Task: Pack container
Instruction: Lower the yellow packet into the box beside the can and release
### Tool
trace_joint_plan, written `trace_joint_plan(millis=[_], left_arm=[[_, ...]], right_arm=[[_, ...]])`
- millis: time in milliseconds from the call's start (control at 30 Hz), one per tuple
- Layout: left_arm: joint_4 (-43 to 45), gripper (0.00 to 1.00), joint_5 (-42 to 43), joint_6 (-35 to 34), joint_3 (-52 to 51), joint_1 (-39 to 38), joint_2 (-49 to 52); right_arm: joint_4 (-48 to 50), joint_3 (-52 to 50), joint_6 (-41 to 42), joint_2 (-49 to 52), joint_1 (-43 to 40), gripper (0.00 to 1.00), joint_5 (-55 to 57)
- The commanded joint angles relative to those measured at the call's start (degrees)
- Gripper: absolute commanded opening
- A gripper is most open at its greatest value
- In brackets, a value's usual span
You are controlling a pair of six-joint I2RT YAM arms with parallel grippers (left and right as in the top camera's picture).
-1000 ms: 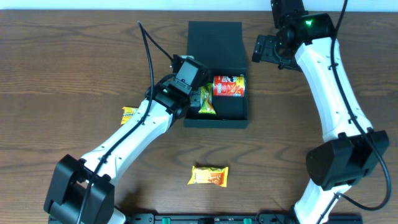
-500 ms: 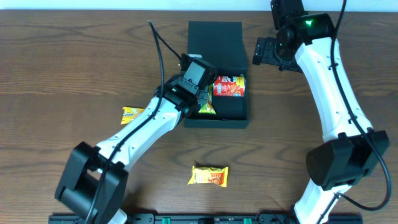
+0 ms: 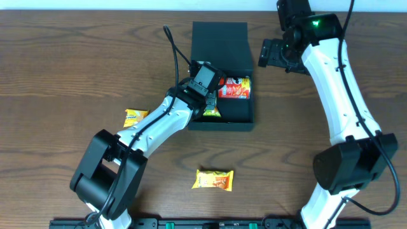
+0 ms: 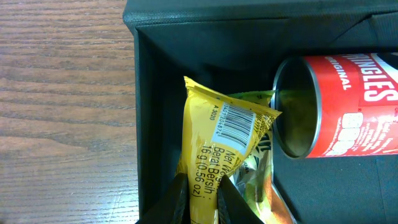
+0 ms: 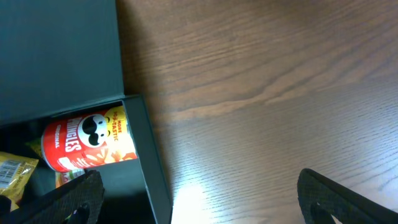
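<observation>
The container (image 3: 236, 113) sits open on the table (image 3: 63, 76), its lid (image 3: 219, 44) laid flat on the far side. From overhead we see a red can (image 3: 234, 88) lying on its side along the container's far wall. The left gripper (image 3: 208, 100) reaches in over the container's left edge, with a yellow packet (image 3: 212, 112) just beneath it. The left wrist view shows us what the overhead hides: the fingers (image 4: 176, 200) are drawn close together, pinching the lower end of that packet (image 4: 217, 143). It stands beside the container's left wall (image 4: 142, 124), over a green packet (image 4: 255, 174), its top corner at the can's (image 4: 348, 106) metal end. The right gripper (image 3: 275, 54) hangs just off the container's far right corner, beside the lid. Its own view shows the fingers (image 5: 74, 199) spread wide, holding nothing, over bare wood next to the container's right wall (image 5: 152, 168). Outside the container, a second yellow packet (image 3: 133, 117) lies to its left and an orange packet (image 3: 213, 180) well in front of it.
</observation>
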Motion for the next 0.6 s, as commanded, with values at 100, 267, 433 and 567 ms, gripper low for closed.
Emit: trace_joint_plan(millis=[100, 267, 433, 567], left_arm=[[1.03, 0.16, 2.03, -2.05, 1.51, -0.04, 0.74], [2.29, 0.16, 2.78, -5.05, 1.51, -0.13, 0.74], [2.45, 0.16, 0.33, -5.27, 1.51, -0.13, 0.74], [2.58, 0.18, -2.43, -5.25, 1.51, -0.13, 0.74]], right_arm=[[0.35, -0.28, -0.59, 0.07, -0.09, 0.99, 0.2], [0.35, -0.28, -0.59, 0.07, -0.09, 0.99, 0.2], [0.31, -0.28, -0.59, 0.07, -0.09, 0.99, 0.17], [0.26, -0.28, -0.59, 0.04, -0.09, 0.99, 0.17]])
